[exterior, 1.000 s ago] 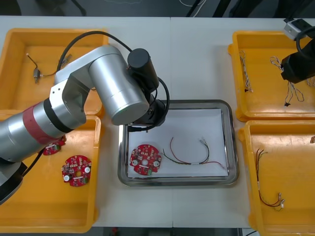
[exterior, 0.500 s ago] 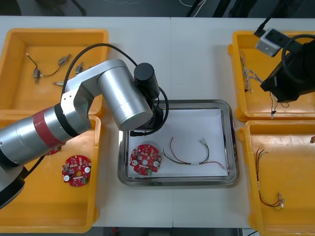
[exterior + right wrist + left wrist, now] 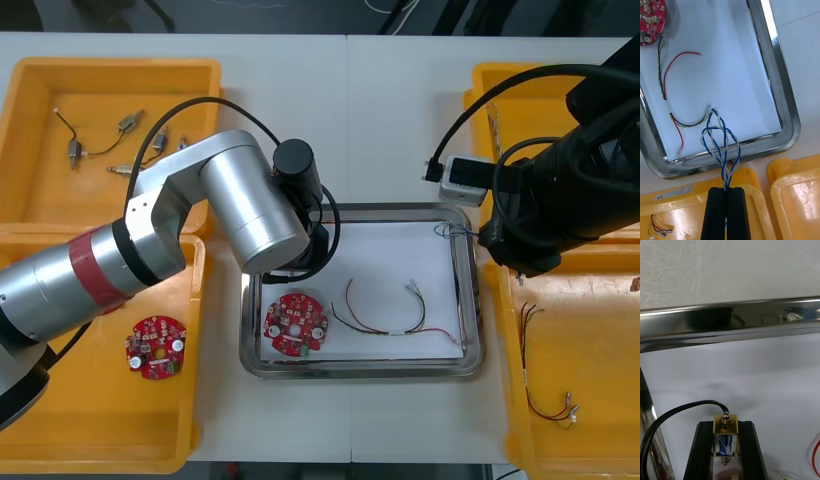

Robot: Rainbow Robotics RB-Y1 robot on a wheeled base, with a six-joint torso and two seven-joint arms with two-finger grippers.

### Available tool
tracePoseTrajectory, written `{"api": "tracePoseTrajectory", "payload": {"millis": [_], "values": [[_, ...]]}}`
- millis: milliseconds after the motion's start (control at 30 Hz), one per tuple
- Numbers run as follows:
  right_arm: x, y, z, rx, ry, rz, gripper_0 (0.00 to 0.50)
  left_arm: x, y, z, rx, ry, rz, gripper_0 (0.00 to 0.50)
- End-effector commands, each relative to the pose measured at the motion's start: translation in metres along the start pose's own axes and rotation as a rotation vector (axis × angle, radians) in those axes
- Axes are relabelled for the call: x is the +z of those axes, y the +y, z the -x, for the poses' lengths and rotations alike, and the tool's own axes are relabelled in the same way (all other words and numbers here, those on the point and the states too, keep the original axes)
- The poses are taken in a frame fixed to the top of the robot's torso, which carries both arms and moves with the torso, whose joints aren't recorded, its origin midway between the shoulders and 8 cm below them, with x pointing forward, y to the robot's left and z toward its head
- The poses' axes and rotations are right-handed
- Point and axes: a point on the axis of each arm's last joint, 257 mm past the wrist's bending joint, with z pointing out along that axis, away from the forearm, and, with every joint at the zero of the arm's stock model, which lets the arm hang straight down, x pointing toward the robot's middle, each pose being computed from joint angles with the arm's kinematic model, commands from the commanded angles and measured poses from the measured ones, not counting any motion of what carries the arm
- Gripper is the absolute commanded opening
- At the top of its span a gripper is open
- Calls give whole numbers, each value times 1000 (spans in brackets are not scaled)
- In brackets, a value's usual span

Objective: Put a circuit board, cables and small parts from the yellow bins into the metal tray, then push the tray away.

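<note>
Left end effector [image 3: 725, 427] sits at the 10 o'clock corner of the metal tray [image 3: 360, 368], just inside the rim. It's partly open and empty above the white inside. Right end effector [image 3: 726, 193] is at the tray's 2 o'clock edge, pinched narrow on a twisted blue and white cable [image 3: 720, 142], loops hanging over the tray. In the tray: circuit board [image 3: 295, 323] at 8 o'clock, red and yellow cable [image 3: 400, 332] from centre to 4 o'clock.
</note>
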Motion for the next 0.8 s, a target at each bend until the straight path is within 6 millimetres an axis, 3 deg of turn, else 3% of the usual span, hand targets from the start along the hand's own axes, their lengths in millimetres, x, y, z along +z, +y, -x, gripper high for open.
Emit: {"api": "tracePoseTrajectory", "payload": {"millis": [33,100,133,467,600,800], "values": [[-18,-13,5,-47,-5,-62,0,1,-2,-3,-33,-11,-4,269],[-19,-17,4,-40,-2,-73,0,1,-2,0,-35,-18,-4,445],[-19,-19,2,-38,5,-80,0,1,-1,1,-36,-23,-1,500],[-19,-21,-5,-23,31,-89,0,-16,0,18,-67,-59,-24,500],[-19,-21,-5,-22,32,-87,0,-34,3,25,-78,-69,-23,500],[-18,-18,0,-31,14,-77,0,-77,16,34,-105,-70,-28,500]]}}
